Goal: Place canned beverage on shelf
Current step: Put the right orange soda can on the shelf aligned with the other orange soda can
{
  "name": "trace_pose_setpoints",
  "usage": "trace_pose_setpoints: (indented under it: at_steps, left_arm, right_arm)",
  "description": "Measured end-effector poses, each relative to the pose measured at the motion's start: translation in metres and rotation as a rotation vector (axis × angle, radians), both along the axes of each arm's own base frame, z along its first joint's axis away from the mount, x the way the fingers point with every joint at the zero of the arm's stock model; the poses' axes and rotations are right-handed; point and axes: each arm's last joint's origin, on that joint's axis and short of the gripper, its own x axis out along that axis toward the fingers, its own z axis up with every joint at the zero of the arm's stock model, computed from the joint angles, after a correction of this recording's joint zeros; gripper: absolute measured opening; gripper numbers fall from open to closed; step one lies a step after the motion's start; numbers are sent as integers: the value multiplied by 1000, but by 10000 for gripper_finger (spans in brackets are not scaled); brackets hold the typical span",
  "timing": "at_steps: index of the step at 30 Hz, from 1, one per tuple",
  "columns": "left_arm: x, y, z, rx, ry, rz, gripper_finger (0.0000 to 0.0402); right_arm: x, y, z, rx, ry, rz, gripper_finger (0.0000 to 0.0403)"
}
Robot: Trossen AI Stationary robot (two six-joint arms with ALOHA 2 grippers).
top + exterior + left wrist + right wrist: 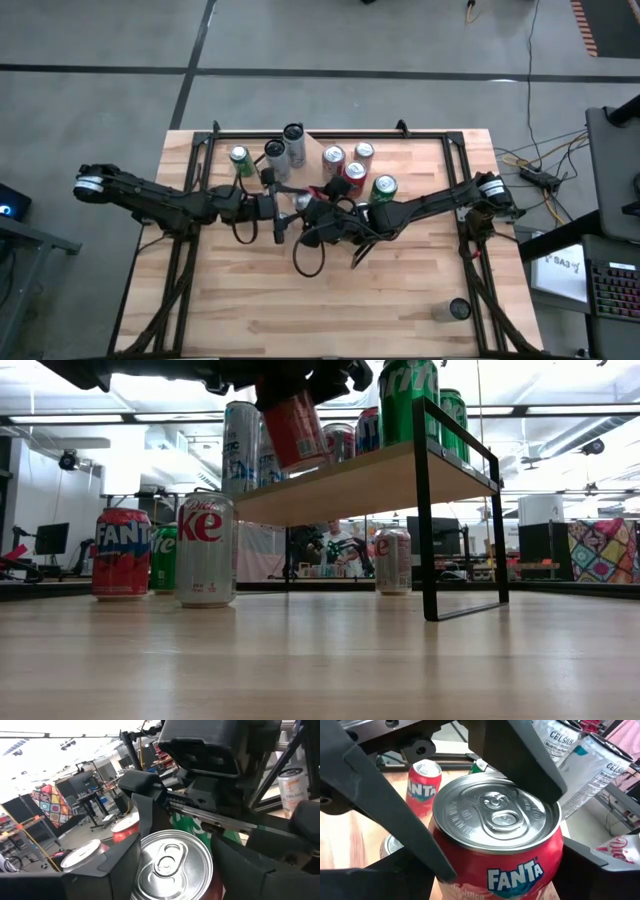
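A red Fanta can [495,845] is held tilted in the air just above the shelf [370,475], pinched by both the left gripper [170,855] and the right gripper [485,810]. Other cans are carried by the shelf (a workshop room is seen behind).

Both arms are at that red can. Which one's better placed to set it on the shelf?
Probably right: the left gripper and right gripper meet at the Fanta can, but the shelf lies nearer the right arm.
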Motion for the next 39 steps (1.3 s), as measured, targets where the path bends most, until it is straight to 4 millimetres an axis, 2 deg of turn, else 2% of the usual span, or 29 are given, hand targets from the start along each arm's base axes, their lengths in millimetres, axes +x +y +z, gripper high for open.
trace_pose_setpoints:
  at_steps: [21,29,34,39]
  left_arm:
    - [0,0,-1,4,18,-12,176]
    - [0,0,-2,12,25,-15,170]
    - [0,0,-1,0,15,-9,195]
    - [0,0,0,-26,-4,-4,252]
  right_arm:
    - [-1,-2,-1,8,13,3,312]
    - [-1,-2,-1,13,15,1,315]
    - [-1,-2,-1,15,14,-1,312]
    - [-1,-2,-1,21,10,-1,312]
